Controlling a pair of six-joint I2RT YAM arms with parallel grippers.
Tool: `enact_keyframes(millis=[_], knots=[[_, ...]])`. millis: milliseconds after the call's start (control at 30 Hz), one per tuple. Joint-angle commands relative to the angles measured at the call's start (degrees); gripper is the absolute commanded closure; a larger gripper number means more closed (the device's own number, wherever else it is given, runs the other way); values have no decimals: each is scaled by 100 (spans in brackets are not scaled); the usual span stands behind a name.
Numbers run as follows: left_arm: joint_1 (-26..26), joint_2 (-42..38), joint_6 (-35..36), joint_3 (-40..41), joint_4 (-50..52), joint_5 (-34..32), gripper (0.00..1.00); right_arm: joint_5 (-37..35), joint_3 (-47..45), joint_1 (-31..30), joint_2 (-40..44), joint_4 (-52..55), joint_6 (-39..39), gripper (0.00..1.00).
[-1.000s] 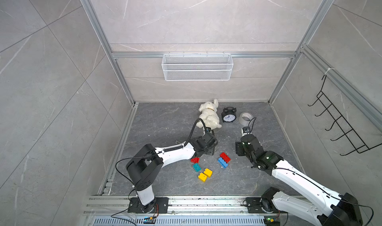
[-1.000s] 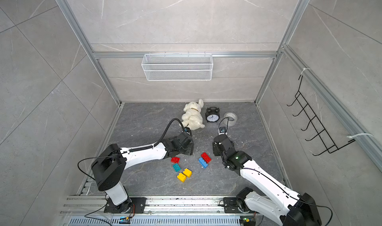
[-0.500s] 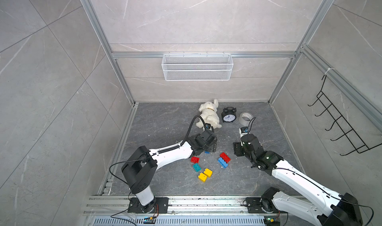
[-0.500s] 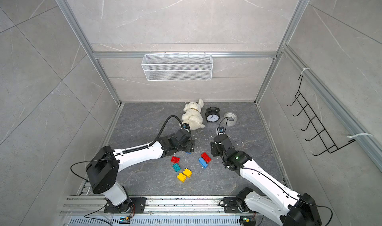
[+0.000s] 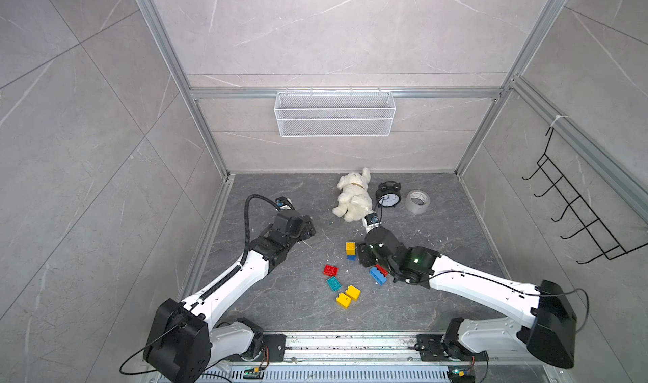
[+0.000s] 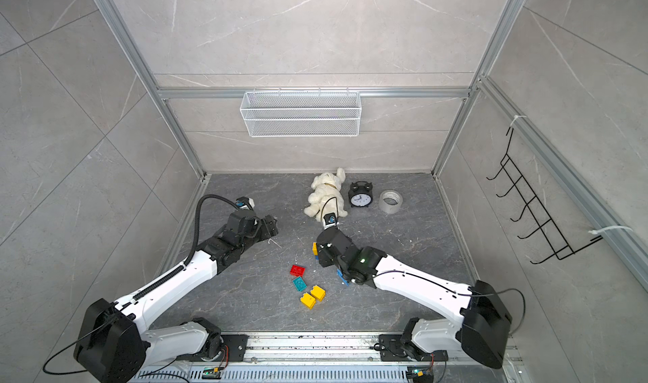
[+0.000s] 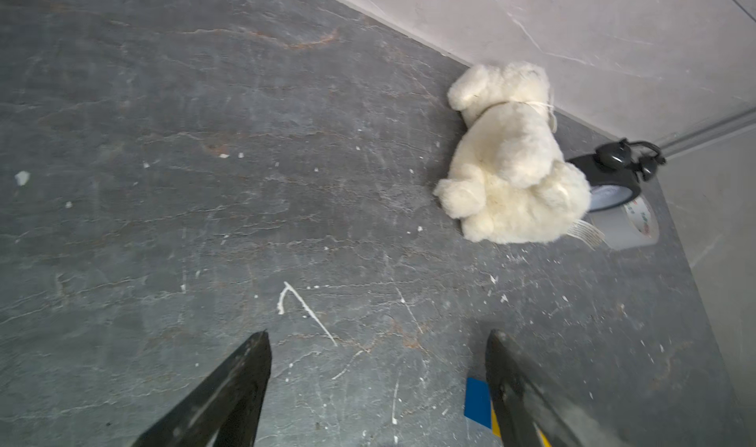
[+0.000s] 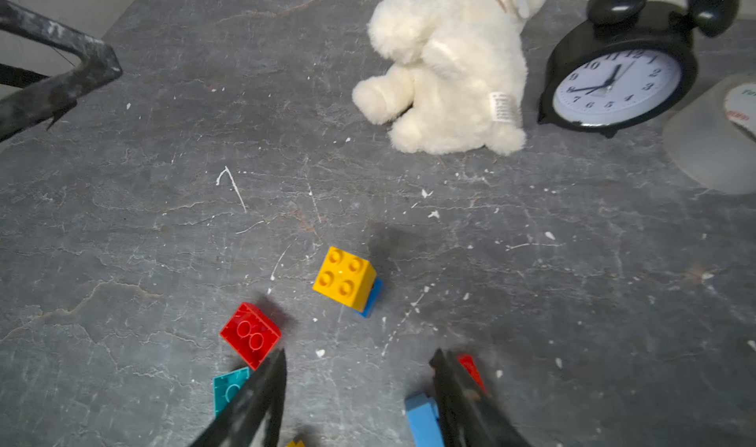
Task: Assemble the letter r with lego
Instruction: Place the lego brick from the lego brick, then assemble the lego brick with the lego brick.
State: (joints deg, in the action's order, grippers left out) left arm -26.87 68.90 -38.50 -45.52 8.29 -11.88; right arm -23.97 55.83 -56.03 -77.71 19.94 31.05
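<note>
Dark grey veined table, flecked with white chips. Along its far edge you see a white plush toy, a black alarm clock just beside it, then a grey tape roll. Nearer you lie the lego bricks. A lower blue brick bears a stacked yellow brick. A red brick sits just beside a teal brick. A far yellow brick touches a near yellow brick. A second blue brick lies against a second red brick, both partly hidden.
</note>
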Motion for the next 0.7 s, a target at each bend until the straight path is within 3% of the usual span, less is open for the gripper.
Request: enact_keyframes(millis=[0, 200, 433, 667], knots=[[302, -140, -211, 151, -372, 404, 15, -926, 376, -318, -502, 328, 1161, 40], [395, -104, -231, 295, -473, 610, 16, -1399, 1483, -549, -1687, 1128, 1474, 40], [426, -141, -359, 530, -634, 728, 16, -1658, 1962, -480, -2116, 1896, 1877, 38], [446, -70, -368, 527, -617, 809, 18, -1028, 1907, -221, -2319, 1392, 1594, 38]])
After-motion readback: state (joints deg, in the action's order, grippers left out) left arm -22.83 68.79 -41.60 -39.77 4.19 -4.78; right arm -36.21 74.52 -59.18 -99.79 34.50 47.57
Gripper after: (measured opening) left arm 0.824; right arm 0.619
